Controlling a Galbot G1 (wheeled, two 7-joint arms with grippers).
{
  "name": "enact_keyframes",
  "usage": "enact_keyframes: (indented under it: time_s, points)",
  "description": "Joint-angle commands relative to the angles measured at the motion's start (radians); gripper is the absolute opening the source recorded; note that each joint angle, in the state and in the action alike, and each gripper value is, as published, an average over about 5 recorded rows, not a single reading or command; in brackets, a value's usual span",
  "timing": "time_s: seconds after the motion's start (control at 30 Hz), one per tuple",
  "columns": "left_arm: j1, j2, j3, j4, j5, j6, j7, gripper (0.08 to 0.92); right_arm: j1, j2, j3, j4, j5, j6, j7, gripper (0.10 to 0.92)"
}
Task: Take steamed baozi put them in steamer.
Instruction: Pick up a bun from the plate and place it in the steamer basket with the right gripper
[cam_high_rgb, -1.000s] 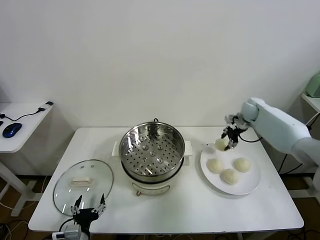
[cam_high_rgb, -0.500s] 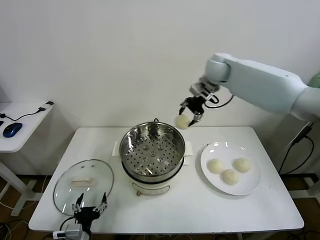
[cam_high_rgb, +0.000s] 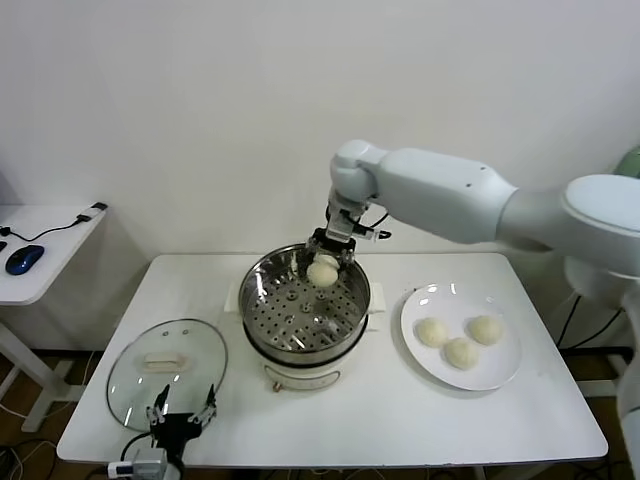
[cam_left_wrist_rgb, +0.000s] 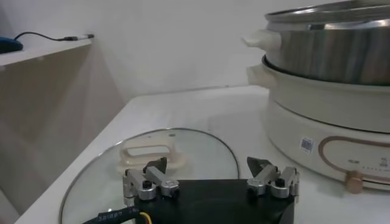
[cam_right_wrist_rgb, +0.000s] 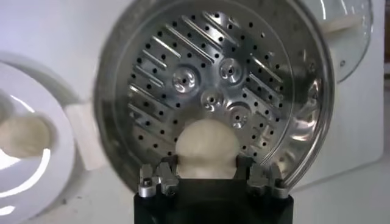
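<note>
Right gripper clamping one steamed baozi, hovering above far rim of steamer; perforated tray lying directly beneath gripper. Three more baozi sitting on white plate, off to gripper's side. Left gripper idling, fingers spread, beside glass lid.

You get bright, even light; glare streaks the steamer tray (its near rim blurs), shadows soft.
</note>
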Motion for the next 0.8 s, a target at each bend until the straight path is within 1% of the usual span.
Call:
enact_keyframes:
  time_s: [0.03, 0.27, 0.47, 0.53, 0.67, 0.8]
  points:
    - [-0.001, 0.0, 0.001, 0.003, 0.004, -0.002, 0.0, 0.823, -0.141, 0.112, 0.121, -0.205, -0.224, 0.095, 0.069, 0.645]
    - [-0.003, 0.004, -0.003, 0.006, 0.002, -0.006, 0.0, 0.823, -0.167, 0.149, 0.135, -0.285, -0.225, 0.099, 0.072, 0.649]
    - [-0.006, 0.003, -0.004, 0.007, 0.0, -0.007, -0.001, 0.823, -0.158, 0.147, 0.119, -0.281, -0.175, 0.106, 0.058, 0.662]
    - [-0.006, 0.003, -0.004, 0.005, 0.0, -0.006, -0.001, 0.823, -0.138, 0.138, 0.102, -0.261, -0.133, 0.107, 0.044, 0.697]
    - [-0.004, 0.002, -0.005, -0.003, 0.0, -0.003, 0.0, 0.823, -0.065, 0.106, 0.061, -0.197, -0.007, 0.101, 0.021, 0.802]
    - [0.001, 0.001, -0.006, -0.012, 0.002, 0.001, 0.001, 0.823, 0.066, 0.056, -0.011, -0.131, 0.183, 0.091, -0.028, 0.821]
